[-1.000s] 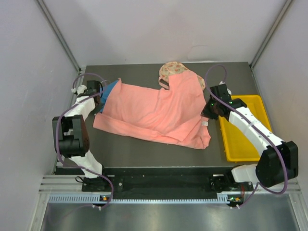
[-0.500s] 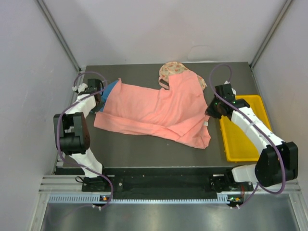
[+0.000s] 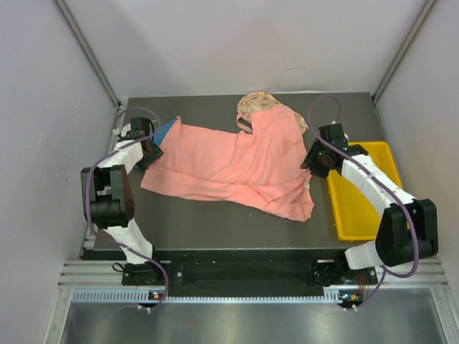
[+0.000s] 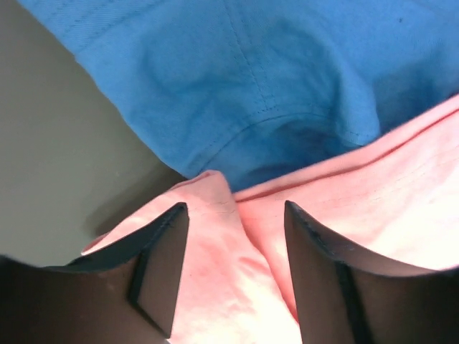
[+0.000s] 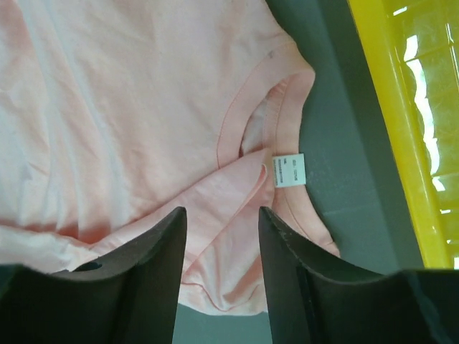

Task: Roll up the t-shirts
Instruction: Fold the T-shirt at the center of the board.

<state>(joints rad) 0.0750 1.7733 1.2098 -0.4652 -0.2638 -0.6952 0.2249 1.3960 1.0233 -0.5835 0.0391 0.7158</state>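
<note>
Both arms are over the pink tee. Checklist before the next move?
1. ok: left gripper is open, fingers apart over the pink t-shirt edge.
2. ok: right gripper is open, fingers apart near the neck label.
3. not ok: pink t-shirt is not flat for rolling; it is folded over itself and creased.
4. not ok: pink t-shirt overlaps the blue t-shirt and the floral t-shirt.
5. ok: cloth is clear of the yellow bin; bare table shows between them.
6. cannot tell: whether the fingertips touch the cloth.
</note>
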